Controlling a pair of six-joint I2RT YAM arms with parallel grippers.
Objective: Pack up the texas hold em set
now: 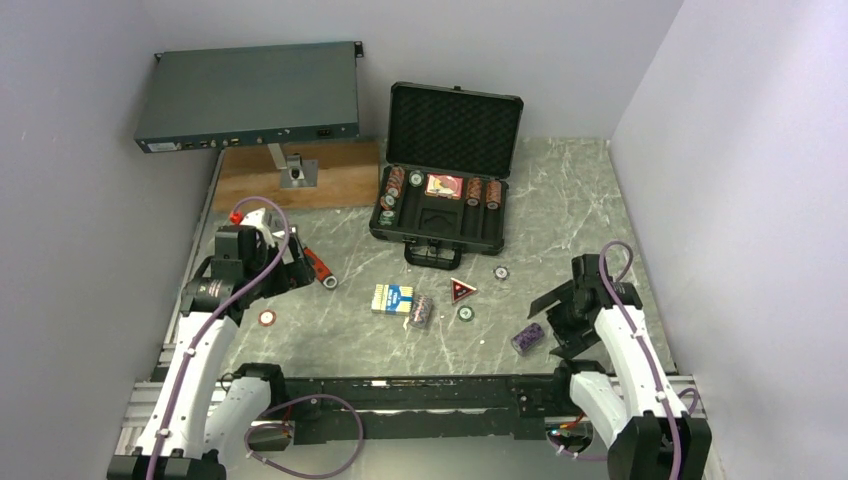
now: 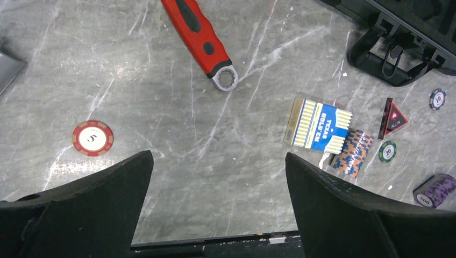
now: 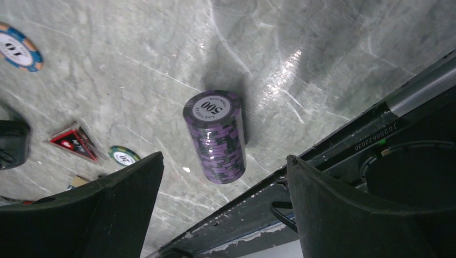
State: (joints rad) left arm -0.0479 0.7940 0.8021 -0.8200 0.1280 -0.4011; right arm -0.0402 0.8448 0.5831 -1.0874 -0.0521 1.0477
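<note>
The black foam-lined case [image 1: 440, 228] lies open at the back, with chip rows and a red card pack inside. On the table lie the blue-yellow card box [image 1: 393, 299], an orange-blue chip stack [image 1: 420, 311], the red triangular token [image 1: 461, 290], a green chip [image 1: 465, 313], a blue chip [image 1: 501, 272], a red chip [image 1: 267, 318] and a purple chip stack [image 1: 527, 337]. My left gripper [image 2: 218, 156] is open and empty, above bare table between the red chip [image 2: 93, 138] and the card box [image 2: 317, 125]. My right gripper [image 3: 224, 157] is open, just above the lying purple stack [image 3: 216, 137].
A red-handled wrench [image 1: 318, 267] lies by my left gripper. A large grey electronics box [image 1: 250, 95] stands on a mount over a wooden board [image 1: 300, 175] at the back left. The black rail [image 1: 420, 395] runs along the near edge, close to the purple stack.
</note>
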